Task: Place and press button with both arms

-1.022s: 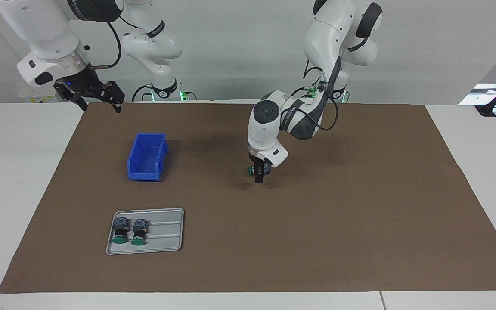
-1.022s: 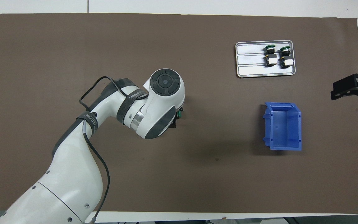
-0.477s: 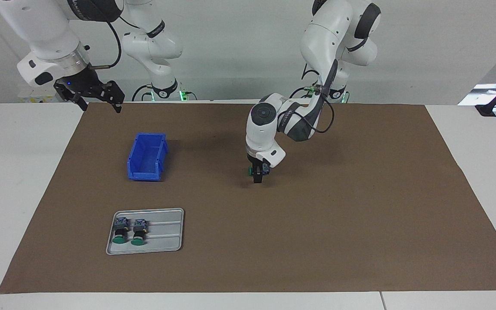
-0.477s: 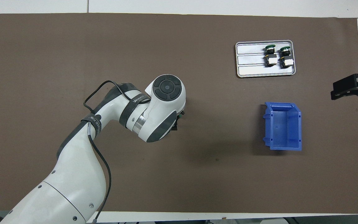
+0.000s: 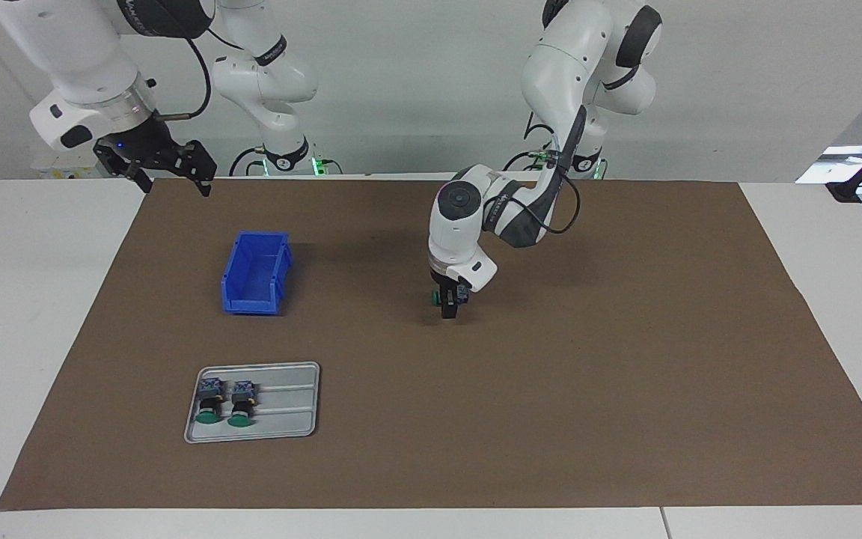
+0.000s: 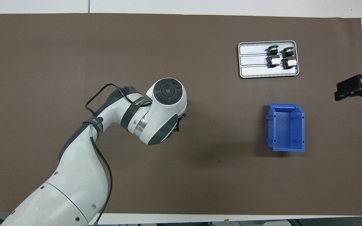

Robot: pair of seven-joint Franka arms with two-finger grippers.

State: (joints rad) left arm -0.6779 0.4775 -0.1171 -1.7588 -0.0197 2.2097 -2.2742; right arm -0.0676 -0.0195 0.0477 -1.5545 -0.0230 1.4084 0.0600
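A button [image 5: 436, 297] with a green cap lies sideways between the fingers of my left gripper [image 5: 448, 301], which is closing on it low over the middle of the brown mat [image 5: 625, 374]. The cap points toward the right arm's end of the table. From overhead the white wrist hides the left gripper, and only a green sliver of the button [image 6: 183, 115] shows. My right gripper [image 5: 170, 174] hangs open and empty over the middle of the mat's edge at its own end of the table, seen overhead as the right gripper [image 6: 355, 89], waiting.
A grey tray [image 5: 289, 419] holds two more green-capped buttons [image 5: 211, 400] [image 5: 241, 402] side by side, far from the robots toward the right arm's end. An empty blue bin [image 5: 255, 273] stands nearer to the robots than the tray [image 6: 253, 62].
The left arm's wrist and forearm shifted slightly while its gripper stayed low over the same spot with the button. The right arm has not moved.
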